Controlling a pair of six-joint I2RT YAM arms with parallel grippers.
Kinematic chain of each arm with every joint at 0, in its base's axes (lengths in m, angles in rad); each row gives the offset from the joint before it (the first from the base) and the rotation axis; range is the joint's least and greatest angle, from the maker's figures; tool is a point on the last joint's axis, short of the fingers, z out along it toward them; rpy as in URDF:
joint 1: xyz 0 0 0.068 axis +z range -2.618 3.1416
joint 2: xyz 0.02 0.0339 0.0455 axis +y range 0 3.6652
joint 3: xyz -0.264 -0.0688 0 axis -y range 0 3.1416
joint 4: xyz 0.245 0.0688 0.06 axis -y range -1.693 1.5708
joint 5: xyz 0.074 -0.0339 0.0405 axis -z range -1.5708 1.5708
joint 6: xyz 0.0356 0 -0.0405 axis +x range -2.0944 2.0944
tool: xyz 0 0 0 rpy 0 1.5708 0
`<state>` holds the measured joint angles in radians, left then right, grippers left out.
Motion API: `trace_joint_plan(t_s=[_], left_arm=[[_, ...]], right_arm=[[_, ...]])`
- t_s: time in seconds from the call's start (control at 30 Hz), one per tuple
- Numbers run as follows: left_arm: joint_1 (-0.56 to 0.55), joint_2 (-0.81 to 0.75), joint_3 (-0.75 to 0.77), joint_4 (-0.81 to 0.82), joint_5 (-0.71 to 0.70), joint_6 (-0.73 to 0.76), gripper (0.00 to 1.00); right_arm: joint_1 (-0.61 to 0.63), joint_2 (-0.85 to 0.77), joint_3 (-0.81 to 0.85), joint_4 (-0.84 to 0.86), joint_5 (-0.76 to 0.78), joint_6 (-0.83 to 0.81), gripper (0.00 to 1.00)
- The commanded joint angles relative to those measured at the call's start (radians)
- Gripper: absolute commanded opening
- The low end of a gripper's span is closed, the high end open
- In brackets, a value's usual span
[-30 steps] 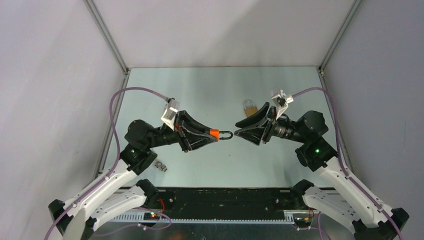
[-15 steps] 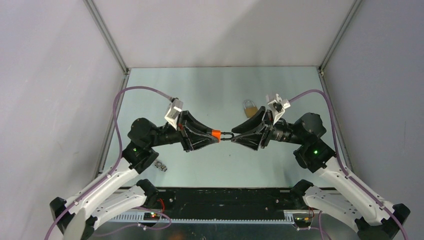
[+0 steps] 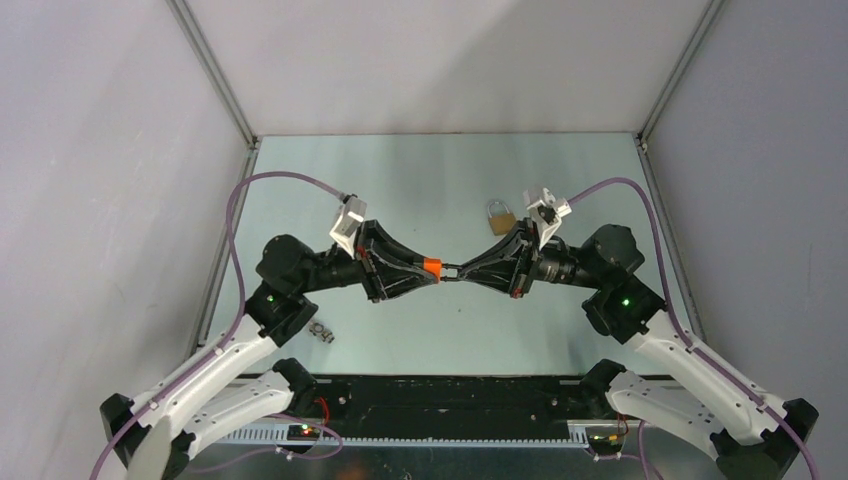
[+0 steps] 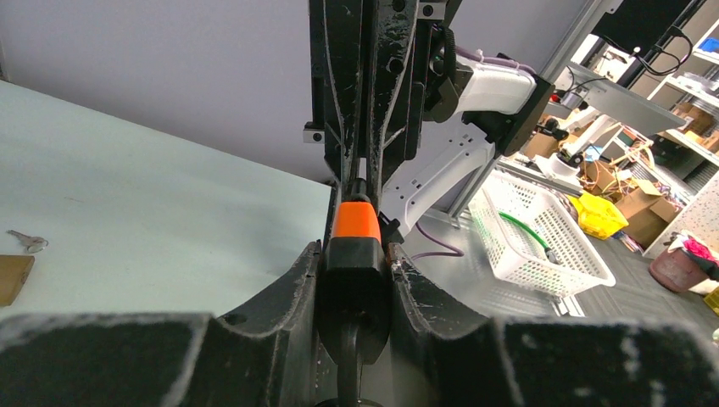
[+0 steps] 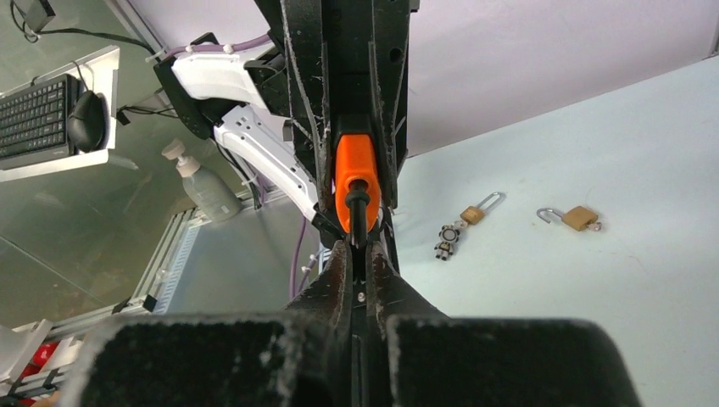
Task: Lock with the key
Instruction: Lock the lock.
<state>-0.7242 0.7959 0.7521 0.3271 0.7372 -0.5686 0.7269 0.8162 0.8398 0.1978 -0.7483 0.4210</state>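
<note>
An orange-and-black padlock (image 3: 432, 266) hangs in the air over the middle of the table, with my left gripper (image 3: 437, 268) shut on its body. In the left wrist view the padlock (image 4: 354, 229) fills the gap between the left gripper's (image 4: 356, 250) fingers. Its black shackle (image 3: 452, 271) points right. My right gripper (image 3: 462, 272) is shut on that shackle (image 5: 357, 208), tip to tip with the left one, as the right wrist view of the gripper (image 5: 360, 248) shows. A small silver key (image 4: 25, 242) lies on the table far off.
A brass padlock (image 3: 500, 215) lies on the table behind the right gripper. Near the left arm's base lie a small figure keychain (image 5: 447, 241) on a brass padlock (image 5: 473, 213) and another open brass padlock (image 5: 579, 217). Grey walls enclose the table.
My right gripper has moved left to the padlock and shut on its shackle. The left gripper has kept its hold and hardly moved.
</note>
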Motion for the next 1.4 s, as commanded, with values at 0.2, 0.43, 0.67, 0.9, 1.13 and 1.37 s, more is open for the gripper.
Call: trace_joint_plan(t_s=[0.2,0.43,0.67,0.9,1.13,1.37], left_arm=[[-0.056,0.052,0.032,0.047,-0.022,0.004,0.0],[-0.09,0.099,0.044,0.047,-0.043,0.003,0.0],[-0.111,0.117,0.047,0.047,-0.038,0.004,0.0],[-0.106,0.09,0.042,0.035,-0.149,0.0,0.0],[-0.089,0.029,0.063,0.021,-0.375,-0.192,0.0],[-0.088,0.0,0.072,0.02,-0.52,-0.363,0.0]], right_arm=[[0.062,0.048,0.014,0.111,0.069,0.027,0.0],[0.111,0.104,0.015,0.159,0.085,0.046,0.0],[0.163,0.143,0.016,0.208,0.102,0.058,0.0],[0.148,0.093,0.015,0.122,0.222,0.041,0.0],[0.079,0.003,-0.008,0.04,0.45,0.113,0.4],[0.099,-0.057,-0.104,0.21,0.617,0.304,0.71]])
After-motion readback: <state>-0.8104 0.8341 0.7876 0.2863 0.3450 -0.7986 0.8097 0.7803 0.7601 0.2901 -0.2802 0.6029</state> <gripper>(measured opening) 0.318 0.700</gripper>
